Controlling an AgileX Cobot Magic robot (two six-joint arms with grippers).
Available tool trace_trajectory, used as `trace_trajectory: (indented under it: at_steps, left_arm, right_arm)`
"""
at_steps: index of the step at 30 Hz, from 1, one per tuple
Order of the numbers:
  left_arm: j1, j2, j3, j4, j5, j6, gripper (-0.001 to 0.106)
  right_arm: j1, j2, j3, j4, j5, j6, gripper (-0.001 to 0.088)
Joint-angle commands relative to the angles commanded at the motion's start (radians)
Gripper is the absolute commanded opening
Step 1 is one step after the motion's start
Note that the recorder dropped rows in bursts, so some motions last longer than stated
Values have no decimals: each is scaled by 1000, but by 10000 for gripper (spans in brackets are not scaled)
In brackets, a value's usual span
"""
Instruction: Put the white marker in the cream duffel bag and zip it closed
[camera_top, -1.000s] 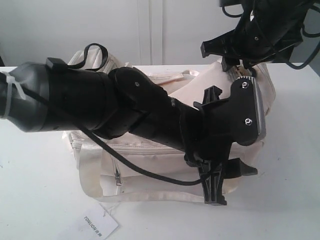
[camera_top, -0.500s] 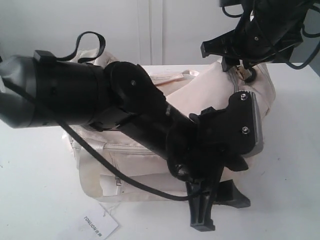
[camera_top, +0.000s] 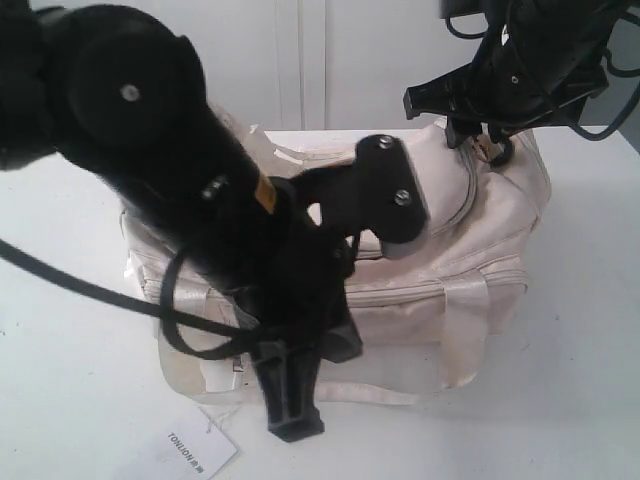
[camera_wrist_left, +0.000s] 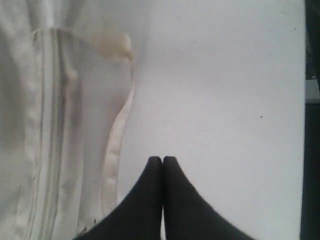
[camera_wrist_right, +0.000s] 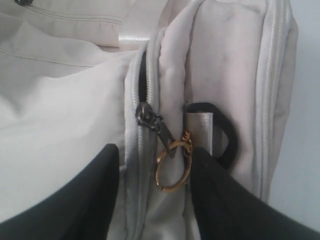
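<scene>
- At the two-o'clock end of the cream duffel bag (camera_top: 500, 210), the right gripper (camera_wrist_right: 152, 150) is part open astride the gold ring pull (camera_wrist_right: 172, 167), which is perhaps touched.
- At six o'clock, the left gripper (camera_wrist_left: 162, 161) is pressed closed and empty.

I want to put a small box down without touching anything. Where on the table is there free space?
Bare table: right of the cream duffel bag and before its right half; also far left, past the cable. Crowded: front left, with the left gripper and the hang tag, and the bag's top right end, under the right gripper.
</scene>
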Motion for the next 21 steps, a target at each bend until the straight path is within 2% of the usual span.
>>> trace_trajectory:
  at_steps: [3, 7, 14, 18, 21]
  left_arm:
    - [78, -38, 0, 14, 38, -68, 0]
    - [210, -73, 0, 14, 69, -134, 0]
    - [483, -105, 0, 6, 98, -332, 0]
    - [626, -120, 0, -79, 155, -347, 0]
    - [712, -136, 0, -86, 209, -347, 0]
  right_arm:
    - [0, 0, 0, -2, 2, 0, 433]
    - [0, 0, 0, -2, -1, 0, 433]
    - [0, 0, 0, -2, -1, 0, 433]
    - [0, 0, 0, -2, -5, 0, 433]
    - [0, 0, 0, -2, -5, 0, 433]
